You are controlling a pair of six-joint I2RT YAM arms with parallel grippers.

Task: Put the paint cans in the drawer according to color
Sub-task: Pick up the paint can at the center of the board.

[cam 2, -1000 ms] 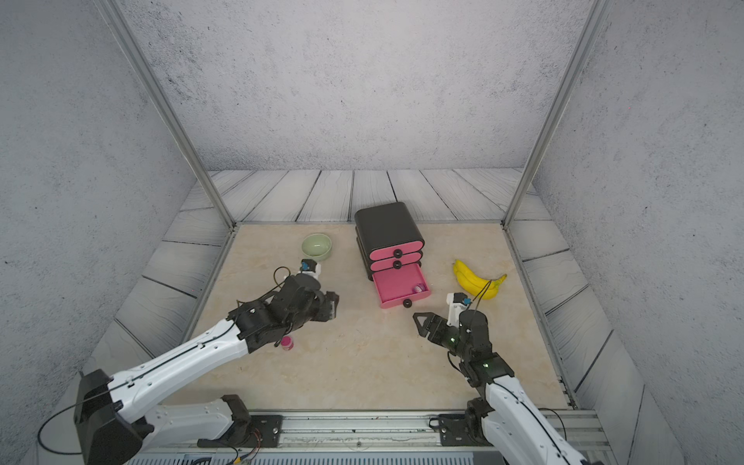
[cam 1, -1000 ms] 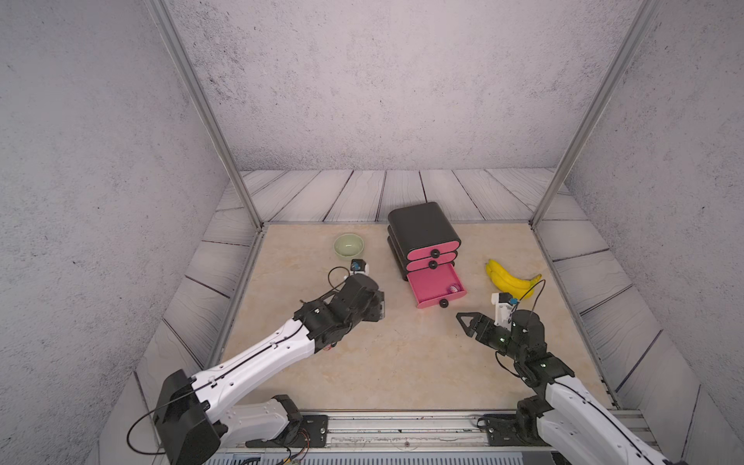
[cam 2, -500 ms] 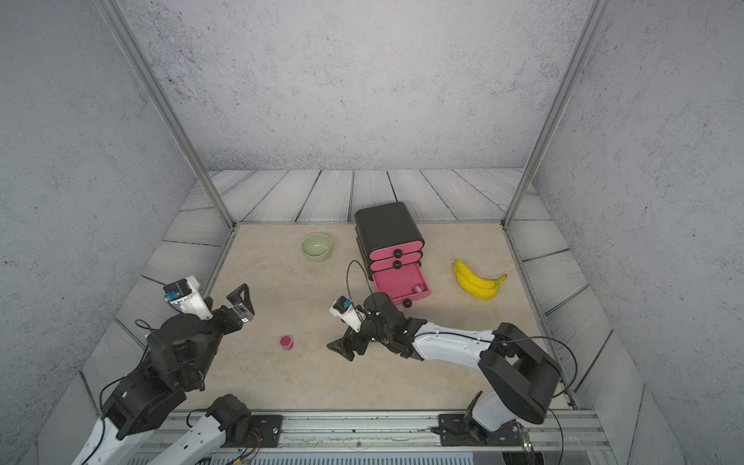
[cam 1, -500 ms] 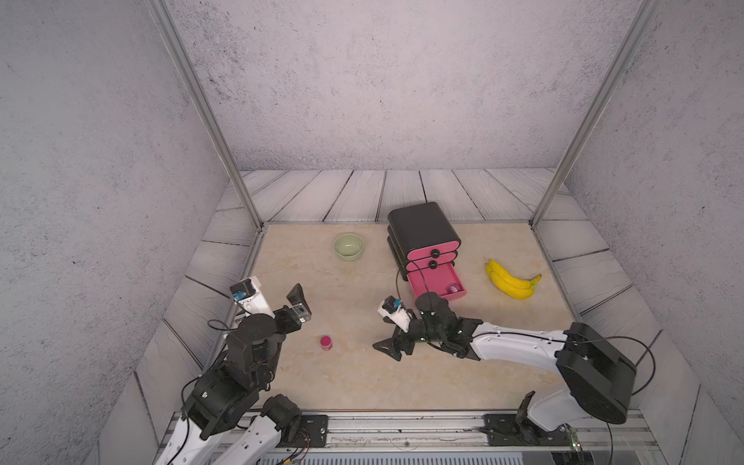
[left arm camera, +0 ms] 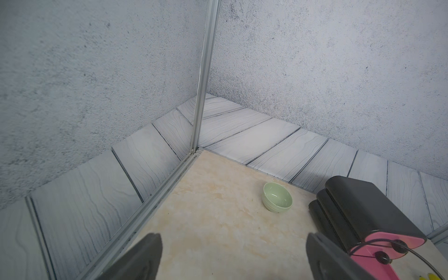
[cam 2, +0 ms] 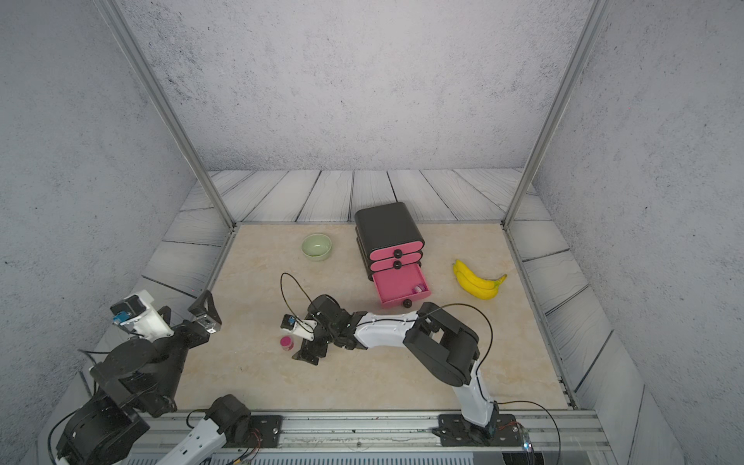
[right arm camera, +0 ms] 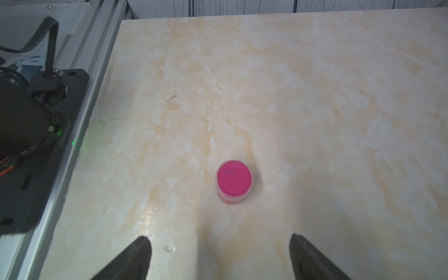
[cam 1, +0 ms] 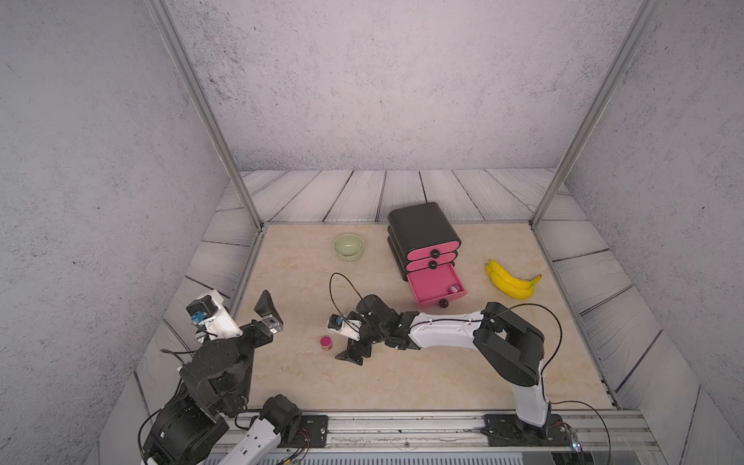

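Right wrist view: my right end effector (right arm camera: 219, 238) hovers low over the marbled beige desk (right arm camera: 315, 97), its two dark fingers spread wide and empty, with the tiny magenta-lidded paint can (right arm camera: 234, 180) standing upright just ahead of the fingertips and touching neither. Both top views show that jar alone on the open desk, nearer my bases and well apart from the small black rounded chest (cam 1: 422, 229) of three pink-fronted drawers. The chest's two upper drawers are shut and its bottom drawer (cam 1: 432, 284) is pulled out, with a second small jar (cam 1: 455, 288), apparently magenta too, lying in a front corner. My left end effector (left arm camera: 232, 238) is parked by the left edge of the desk, fingers apart and holding nothing, facing the pale green bowl (left arm camera: 277, 197) and out of the way. As I judge it, the step in hand is the pick. I should ease forward until the jar sits squarely between the pads, correcting the slight offset toward one finger so neither tip nudges it first. The tips should stay just clear of the desk, and I should close on the clear body below the lid rather than on the lid's rim. A slow, even squeeze suits something this small and light, which could skid or tip. Once it is lifted level, the open bottom drawer beside its likely colour mate looks the right destination.
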